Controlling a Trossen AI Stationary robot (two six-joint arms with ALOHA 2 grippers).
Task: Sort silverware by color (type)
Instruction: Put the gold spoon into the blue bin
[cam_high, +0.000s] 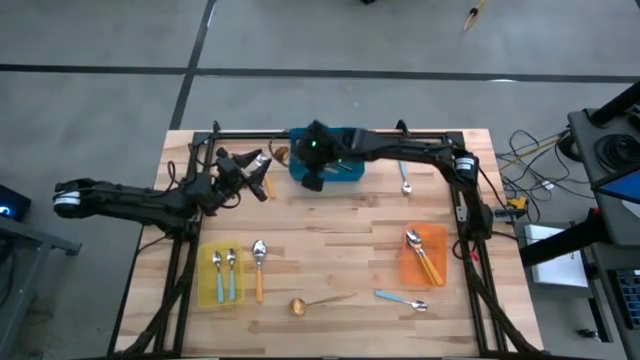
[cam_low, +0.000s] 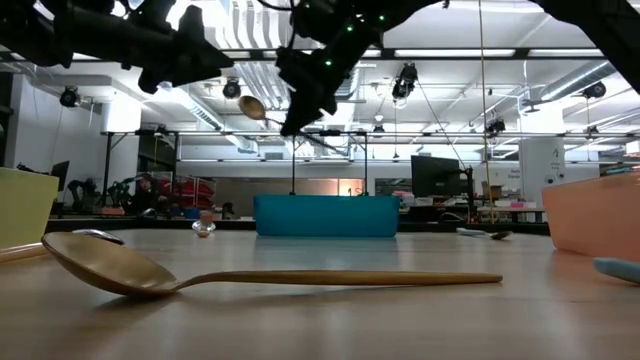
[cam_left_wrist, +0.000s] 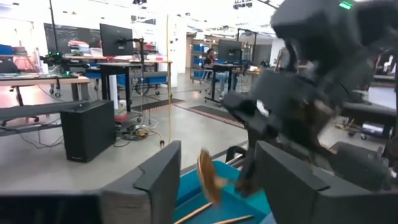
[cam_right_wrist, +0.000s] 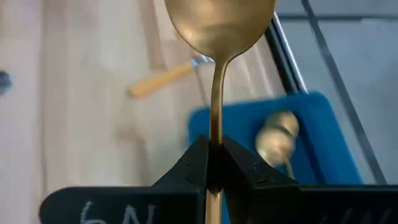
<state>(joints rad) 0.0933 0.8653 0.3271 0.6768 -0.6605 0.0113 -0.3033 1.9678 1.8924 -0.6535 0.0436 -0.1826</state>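
Observation:
A gold spoon (cam_right_wrist: 217, 25) hangs in the air over the left end of the blue bin (cam_high: 340, 168), at the table's far side. My right gripper (cam_right_wrist: 214, 149) is shut on its handle. My left gripper (cam_left_wrist: 214, 180) is open, just left of the bin. Its two fingers point toward the spoon's bowl (cam_left_wrist: 208, 177) without touching it. Another gold spoon (cam_right_wrist: 277, 137) lies in the blue bin. An orange-handled spoon (cam_right_wrist: 165, 78) lies on the table below the grippers. My right gripper pinches the gold spoon's thin handle (cam_right_wrist: 216, 134) between its two fingertips. The fingers slant down from the table's right side, and the handle runs on ahead of them, bowl foremost. The spoon is lifted clear of the table and the bin.
The yellow bin (cam_high: 205, 290) at the near left holds two blue-handled spoons. The orange bin (cam_high: 438, 240) at the right holds spoons. Loose on the table lie an orange-handled spoon (cam_high: 259, 268), a gold spoon (cam_high: 315, 303) and blue-handled spoons (cam_high: 402, 299) (cam_high: 405, 180).

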